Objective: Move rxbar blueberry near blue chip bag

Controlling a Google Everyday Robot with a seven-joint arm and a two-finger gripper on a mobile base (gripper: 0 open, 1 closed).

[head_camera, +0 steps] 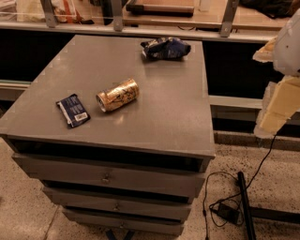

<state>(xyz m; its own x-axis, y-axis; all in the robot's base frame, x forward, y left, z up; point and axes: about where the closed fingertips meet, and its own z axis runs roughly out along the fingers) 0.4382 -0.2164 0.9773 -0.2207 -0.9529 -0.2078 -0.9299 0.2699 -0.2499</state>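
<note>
Rxbar blueberry [72, 110] flat on the front-left part of the grey cabinet top [159, 117], close to the left edge and not far from the front lip, lying at an angle with its white label patch toward the front. Small, thin, rectangular, dark navy wrapper. Blue chip bag [165, 48] at the far edge, right of centre, well apart from the bar; wrinkled, glossy, dark blue with pale markings, crumpled low. Gold can [117, 95] on its side between the two, just right of the bar without touching it; shiny metal with dark print, one end facing front-left, a little in front of the diagonal from bar to bag. Bare matte grey surface across the right half in front of the bag and behind the can. Gripper [277, 108] off the right edge of the cabinet, cream-coloured and blocky below a white arm part, well apart from all three things; spread open. Under the top, stacked grey drawers [108, 178] with small knobs. On the speckled floor to the right, black cable [205, 199] looping to a small power brick [227, 212] beside a black bar [245, 206]. Behind the cabinet, rail with metal posts [115, 14].
</note>
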